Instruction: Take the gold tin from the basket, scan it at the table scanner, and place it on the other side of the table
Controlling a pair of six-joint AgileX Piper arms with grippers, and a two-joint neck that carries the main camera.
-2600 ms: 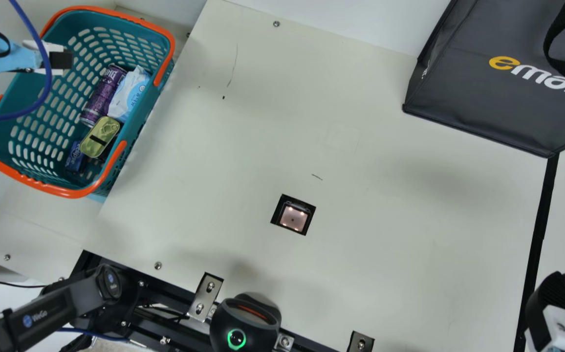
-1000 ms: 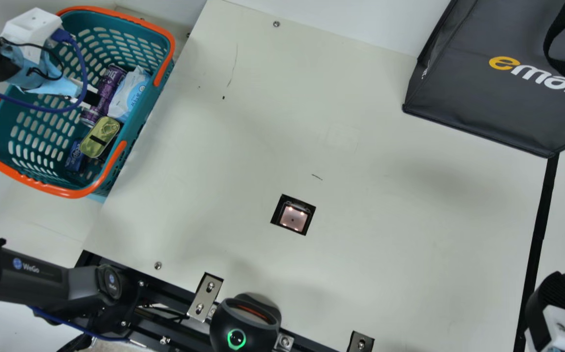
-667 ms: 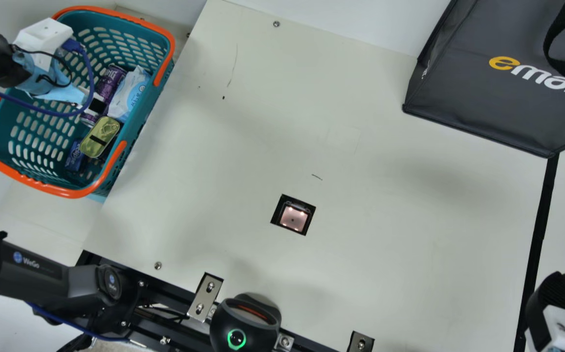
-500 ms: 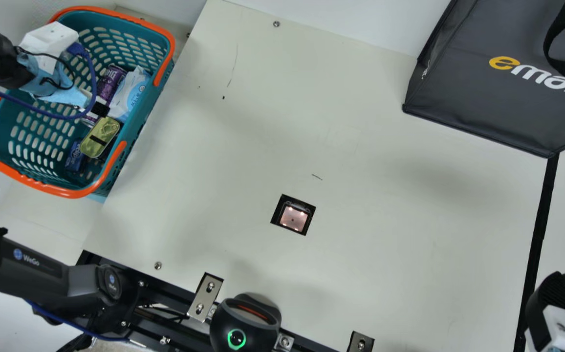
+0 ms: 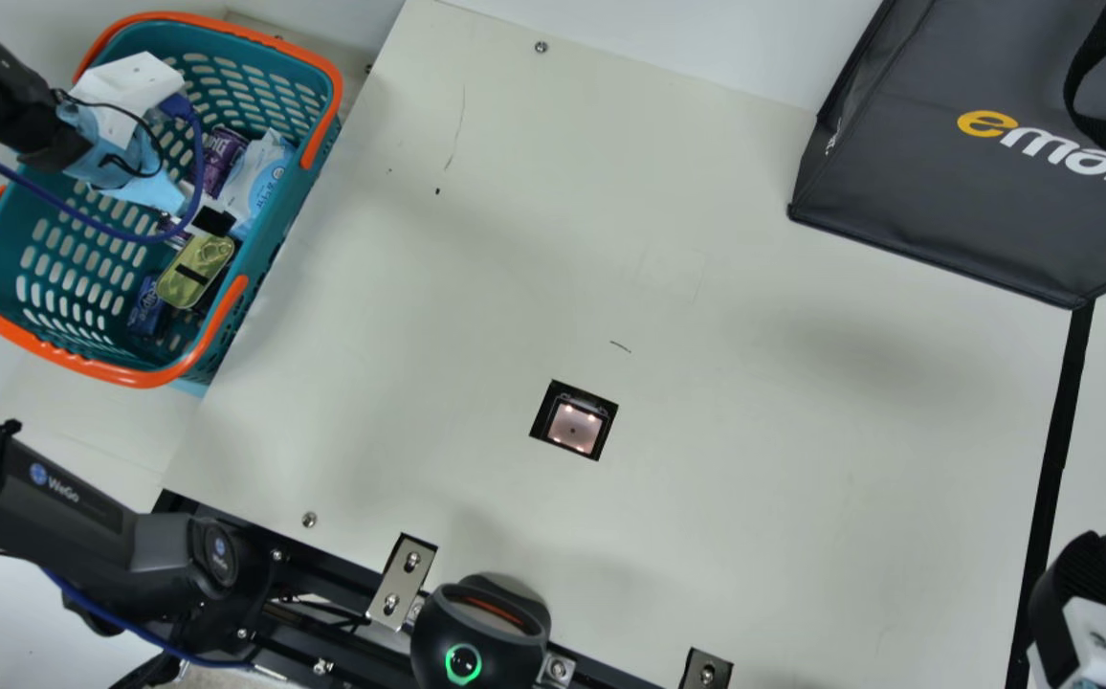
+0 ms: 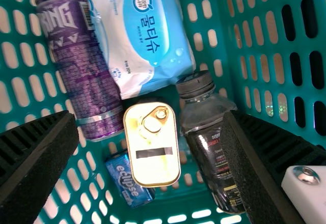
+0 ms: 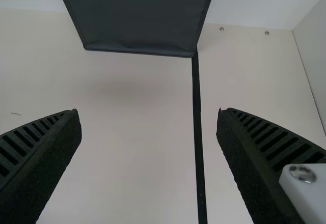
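My left gripper (image 6: 150,119) is way nearer the tin (image 6: 152,155), spread wide and gripping nothing. Tin's in the basket (image 5: 127,376), long axis running across my opening direction, so I'd reckon on pinching its long sides. Gold, rounded corners, ring pull, black strip on the lid.

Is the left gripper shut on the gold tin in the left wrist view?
No, the left gripper's fingers stand wide apart, and the gold tin lies in the basket.
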